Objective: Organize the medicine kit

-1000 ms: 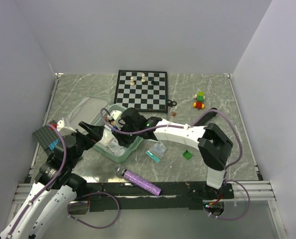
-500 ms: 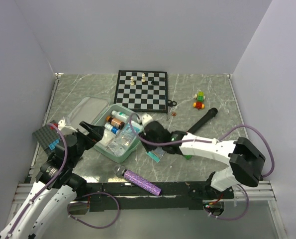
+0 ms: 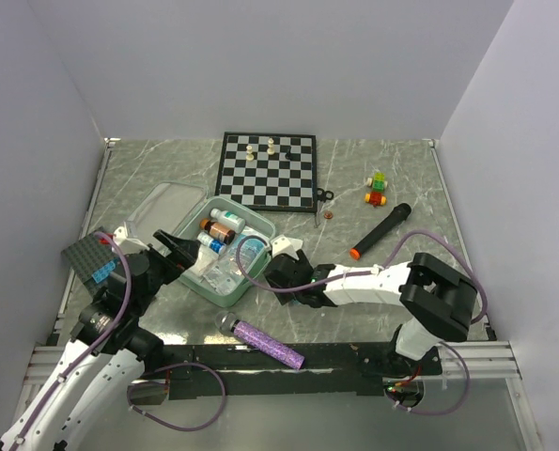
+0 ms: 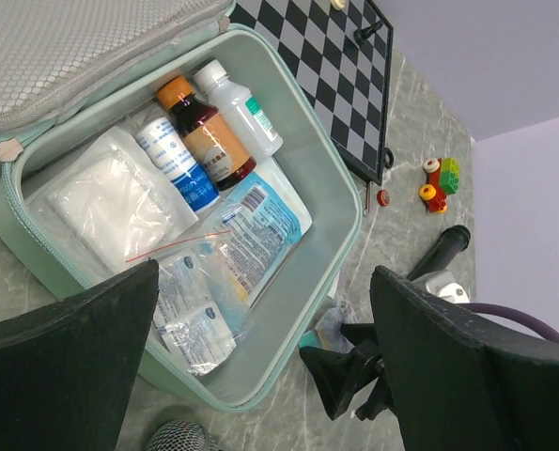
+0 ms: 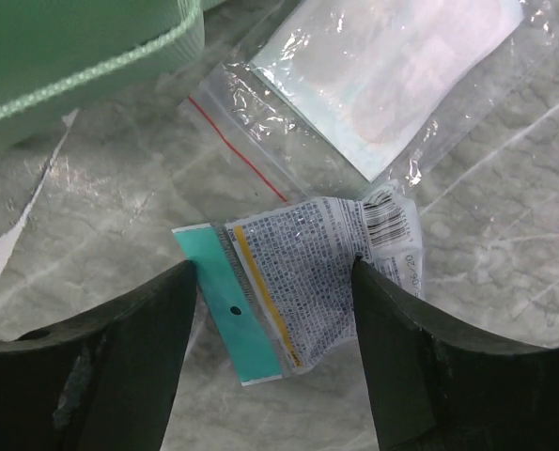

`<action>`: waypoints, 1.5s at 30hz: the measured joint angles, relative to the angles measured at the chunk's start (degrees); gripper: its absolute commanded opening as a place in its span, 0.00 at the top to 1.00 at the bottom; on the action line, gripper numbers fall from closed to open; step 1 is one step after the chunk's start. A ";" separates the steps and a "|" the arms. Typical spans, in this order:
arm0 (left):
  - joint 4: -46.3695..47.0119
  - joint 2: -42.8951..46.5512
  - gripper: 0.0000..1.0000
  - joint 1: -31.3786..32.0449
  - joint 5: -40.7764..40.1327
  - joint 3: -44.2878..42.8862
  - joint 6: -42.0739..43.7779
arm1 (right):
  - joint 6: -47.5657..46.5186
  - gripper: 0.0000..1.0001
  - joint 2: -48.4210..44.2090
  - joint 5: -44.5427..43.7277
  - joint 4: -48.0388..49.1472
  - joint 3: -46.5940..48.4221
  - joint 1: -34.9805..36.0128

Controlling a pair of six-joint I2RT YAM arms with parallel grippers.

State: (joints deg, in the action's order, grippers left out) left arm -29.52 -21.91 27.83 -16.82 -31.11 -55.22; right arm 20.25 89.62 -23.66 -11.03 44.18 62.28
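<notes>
The mint-green medicine kit (image 3: 253, 278) lies open, its lid (image 3: 164, 203) folded back to the left. Inside are a brown bottle (image 4: 204, 132), a white bottle (image 4: 240, 103), gauze (image 4: 110, 193) and sealed packets (image 4: 246, 230). My left gripper (image 4: 265, 310) hovers open above the kit's near corner, holding nothing. My right gripper (image 5: 274, 282) is low over the table just right of the kit, open. A printed packet with a teal strip (image 5: 298, 277) lies flat between its fingers. A clear zip bag (image 5: 392, 75) lies just beyond.
A chessboard (image 3: 268, 169) with a few pieces sits at the back. A black marker with an orange tip (image 3: 380, 229) and toy bricks (image 3: 377, 188) lie right. A glittery purple tube (image 3: 270, 344) lies near the front edge. A dark studded plate (image 3: 89, 256) is at the left.
My right arm swung out of the kit to the table on its right and came down over the packet, its jaws widening. The left arm barely moved.
</notes>
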 measured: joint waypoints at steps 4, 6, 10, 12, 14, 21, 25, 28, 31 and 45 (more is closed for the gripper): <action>0.09 -0.02 0.02 0.00 0.02 0.00 0.00 | 1.09 0.38 1.18 -0.81 1.38 0.50 0.00; 0.11 -0.11 0.02 0.00 0.04 0.00 0.00 | 1.60 0.49 1.31 -1.01 1.64 0.50 0.00; 0.17 -0.85 0.02 0.00 0.13 0.00 0.00 | 2.75 0.75 1.11 -2.19 1.29 -0.02 -0.02; 0.24 -1.22 0.02 0.00 0.46 0.00 0.00 | 3.50 0.82 -0.04 -2.23 0.74 -0.66 0.00; 0.46 -1.40 0.02 0.00 0.50 0.00 0.00 | 4.04 0.85 -2.08 -2.01 -0.66 -1.33 0.00; 2.34 -1.77 0.02 0.00 1.90 0.00 0.13 | 5.49 0.86 -18.03 3.87 -5.88 -4.02 -0.28; 7.41 -4.09 0.04 0.00 7.19 0.85 1.55 | 5.46 0.85 -28.35 15.91 -1.97 -4.55 -3.85; 13.27 -9.25 0.05 0.00 15.06 1.77 2.43 | 5.79 0.85 -30.71 26.82 3.43 -4.55 -7.41; 19.30 -14.05 0.05 0.00 23.52 2.75 2.58 | 6.99 0.86 -30.51 36.37 8.28 -4.68 -8.57; 46.47 -7.69 0.05 0.00 45.90 8.98 1.46 | 31.23 0.86 -24.79 68.50 52.83 -12.17 -17.35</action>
State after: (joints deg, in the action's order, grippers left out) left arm 16.95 -29.61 27.83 29.08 -22.13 -53.76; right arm 51.48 64.84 44.84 41.80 32.01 44.93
